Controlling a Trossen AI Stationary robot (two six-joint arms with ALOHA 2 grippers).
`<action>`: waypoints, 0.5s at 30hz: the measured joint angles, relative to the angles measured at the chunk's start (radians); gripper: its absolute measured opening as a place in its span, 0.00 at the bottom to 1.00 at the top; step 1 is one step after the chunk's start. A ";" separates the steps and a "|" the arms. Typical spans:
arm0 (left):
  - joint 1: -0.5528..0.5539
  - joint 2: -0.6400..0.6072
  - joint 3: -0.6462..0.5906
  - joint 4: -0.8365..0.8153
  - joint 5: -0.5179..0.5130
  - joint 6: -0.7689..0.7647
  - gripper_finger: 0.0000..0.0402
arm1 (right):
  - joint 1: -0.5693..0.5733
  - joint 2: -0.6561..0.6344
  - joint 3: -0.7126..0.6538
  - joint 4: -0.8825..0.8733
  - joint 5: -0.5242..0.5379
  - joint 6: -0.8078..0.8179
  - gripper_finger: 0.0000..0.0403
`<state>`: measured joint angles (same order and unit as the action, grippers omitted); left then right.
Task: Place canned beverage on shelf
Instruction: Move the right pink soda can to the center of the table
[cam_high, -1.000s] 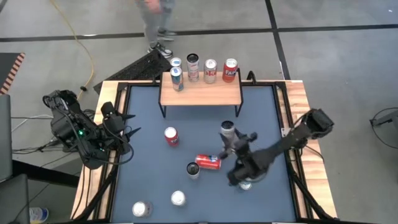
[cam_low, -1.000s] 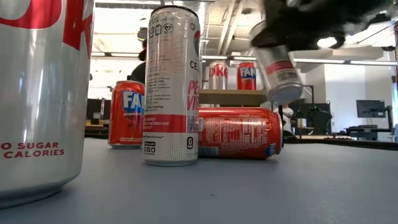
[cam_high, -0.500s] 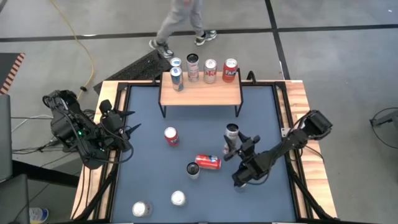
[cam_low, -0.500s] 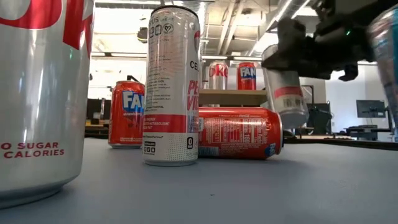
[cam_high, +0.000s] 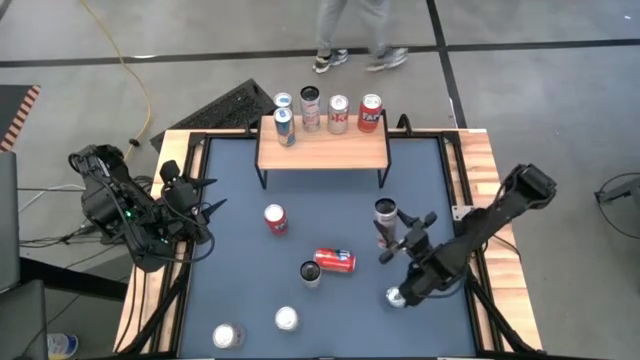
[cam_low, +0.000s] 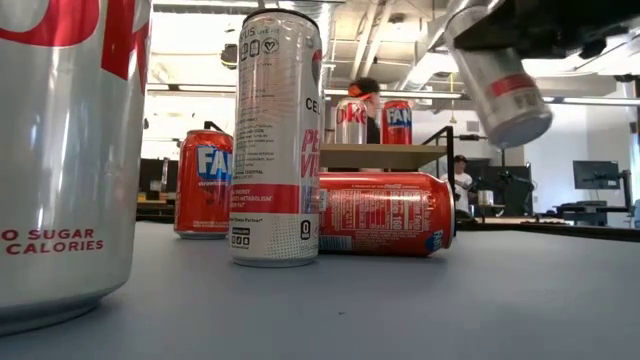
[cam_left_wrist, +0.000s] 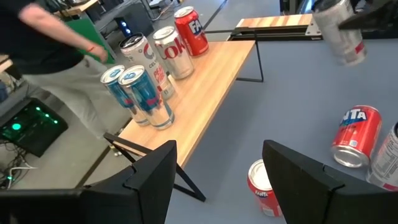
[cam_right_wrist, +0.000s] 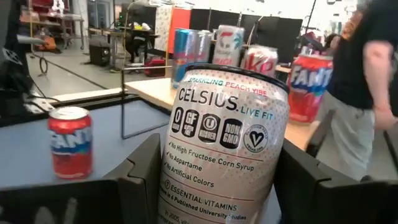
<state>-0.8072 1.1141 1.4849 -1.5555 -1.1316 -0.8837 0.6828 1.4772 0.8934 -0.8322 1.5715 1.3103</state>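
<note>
The shelf (cam_high: 322, 150), a light wooden top on thin black legs, stands at the table's far edge, with several cans (cam_high: 338, 113) upright along its back. My right gripper (cam_high: 392, 230) is shut on a tall silver Celsius can (cam_high: 385, 218) in the air right of the table's middle. The low view shows the can (cam_low: 500, 85) well above the table top. My left gripper (cam_high: 197, 200) waits open over the table's left edge and holds nothing. My right gripper pinches the Celsius can's side wall (cam_right_wrist: 186, 168) between its two fingers (cam_right_wrist: 146, 177), one on each side. The fingers reach in about level, from the table's near right. The can is lifted clear and slightly tilted, with its lower end (cam_low: 522, 125) free below the gripper.
Loose on the blue table top are an upright Fanta can (cam_high: 275, 218), a red can lying on its side (cam_high: 335, 261), a tall can beside it (cam_high: 311, 272) and more cans near the front (cam_high: 287, 319), one under my right arm (cam_high: 397, 296). A person walks beyond the far edge.
My right gripper has carried the Celsius can toward the table's right edge, still clear of the table and tilted. The person beyond the far edge has walked to the right.
</note>
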 joint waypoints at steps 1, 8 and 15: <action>0.000 0.000 0.000 0.000 0.000 0.000 0.57 | 0.006 -0.014 0.001 -0.071 0.000 0.051 0.53; 0.000 0.000 0.000 0.000 -0.001 -0.001 0.57 | 0.018 -0.090 -0.145 -0.323 -0.001 0.374 0.53; 0.000 0.000 0.000 0.000 -0.012 0.000 0.57 | 0.017 -0.140 -0.391 -0.212 -0.005 0.598 0.53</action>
<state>-0.8072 1.1141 1.4849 -1.5558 -1.1437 -0.8838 0.6998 1.3375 0.5023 -1.0442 1.5668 1.9081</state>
